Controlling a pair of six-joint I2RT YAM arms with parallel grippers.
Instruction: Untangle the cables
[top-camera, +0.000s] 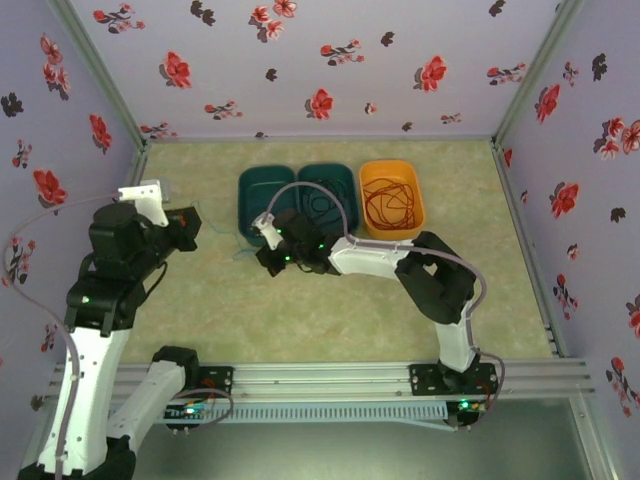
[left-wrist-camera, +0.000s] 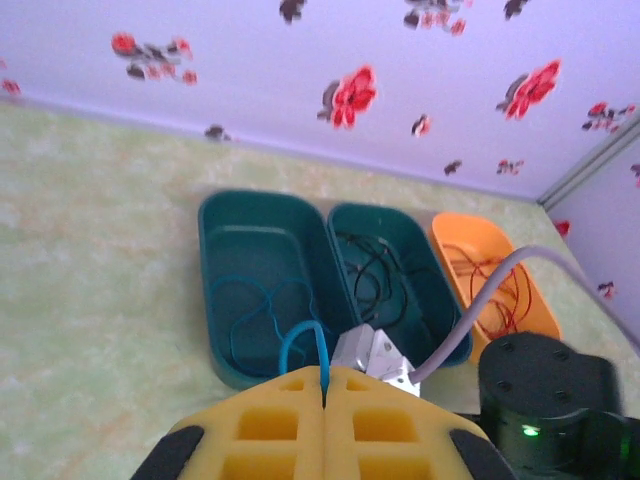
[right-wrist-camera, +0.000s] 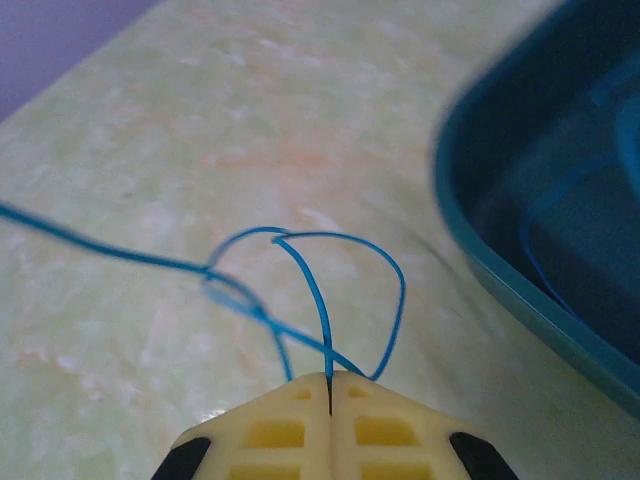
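A thin blue cable (right-wrist-camera: 322, 290) is pinched by both grippers. In the right wrist view it rises from my shut right gripper (right-wrist-camera: 329, 378) in crossing loops over the table, and one strand trails off to the left. In the left wrist view my left gripper (left-wrist-camera: 325, 376) is shut on a short blue loop (left-wrist-camera: 302, 342) of the cable. Seen from above, the left gripper (top-camera: 196, 228) and right gripper (top-camera: 264, 262) sit apart, the left one to the left of the bins and the right one at the front of the teal bins, with the blue cable (top-camera: 240, 250) faint between them.
Three bins line the back of the table: a teal bin (top-camera: 262, 196) holding blue cable, a teal bin (top-camera: 330, 192) holding black cable, and an orange bin (top-camera: 392, 198) holding red cable. The right arm's wrist camera (left-wrist-camera: 378, 360) sits just past my left fingers. Floral walls enclose the table (top-camera: 350, 320).
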